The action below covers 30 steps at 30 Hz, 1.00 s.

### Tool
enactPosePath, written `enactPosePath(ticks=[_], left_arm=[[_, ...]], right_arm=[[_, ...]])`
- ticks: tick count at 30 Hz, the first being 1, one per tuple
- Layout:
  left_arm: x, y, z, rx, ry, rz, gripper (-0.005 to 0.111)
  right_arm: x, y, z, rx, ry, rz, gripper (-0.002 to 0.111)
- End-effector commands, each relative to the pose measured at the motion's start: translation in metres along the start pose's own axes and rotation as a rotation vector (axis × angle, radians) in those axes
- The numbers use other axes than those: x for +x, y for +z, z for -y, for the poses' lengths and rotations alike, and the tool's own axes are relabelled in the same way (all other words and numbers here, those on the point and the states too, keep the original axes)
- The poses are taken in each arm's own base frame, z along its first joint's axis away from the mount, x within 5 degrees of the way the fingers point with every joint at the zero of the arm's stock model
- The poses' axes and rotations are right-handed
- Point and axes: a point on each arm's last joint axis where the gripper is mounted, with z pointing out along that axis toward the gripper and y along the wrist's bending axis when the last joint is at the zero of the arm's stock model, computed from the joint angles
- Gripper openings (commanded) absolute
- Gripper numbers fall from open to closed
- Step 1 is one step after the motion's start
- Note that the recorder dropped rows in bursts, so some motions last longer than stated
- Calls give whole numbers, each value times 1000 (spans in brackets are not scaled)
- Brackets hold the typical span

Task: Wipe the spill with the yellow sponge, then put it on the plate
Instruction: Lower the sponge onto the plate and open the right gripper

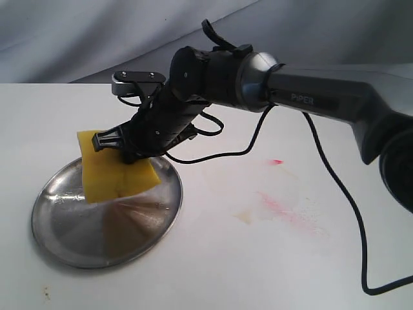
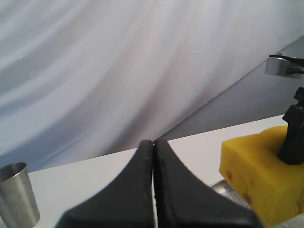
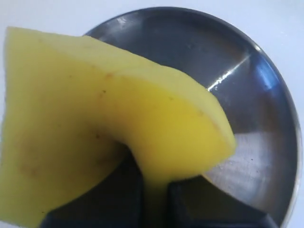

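Yellow sponge tilted over plate, lower left of frame, pinched in right gripper, jaws clamped deep into foam. Contact with plate unclear. Risk: compressed foam springs on release, tips over upper-left rim. Left gripper closed, empty

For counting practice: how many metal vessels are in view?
2: the plate under the yellow sponge; a steel cup, left wrist view only. Others may be hidden.
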Motion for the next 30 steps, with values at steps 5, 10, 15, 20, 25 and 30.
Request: enactPosePath(ticks=[5, 10, 15, 20, 25, 30], left_arm=[[-2, 0, -1, -6, -16, 11, 0], [-2, 0, -1, -6, -16, 11, 0], [-2, 0, -1, -6, -16, 11, 0], [-2, 0, -1, -6, -16, 11, 0], [-2, 0, -1, -6, -16, 11, 0], [-2, 0, -1, -6, -16, 11, 0]], right_arm=[[-2, -3, 1, 39, 25, -12, 49], [2, -3, 1, 44, 55, -47, 76], [3, -9, -2, 40, 57, -111, 78], [1, -39, -12, 55, 25, -148, 57], [3, -76, -17, 185, -57, -17, 11], [24, -110, -11, 189, -56, 160, 0]])
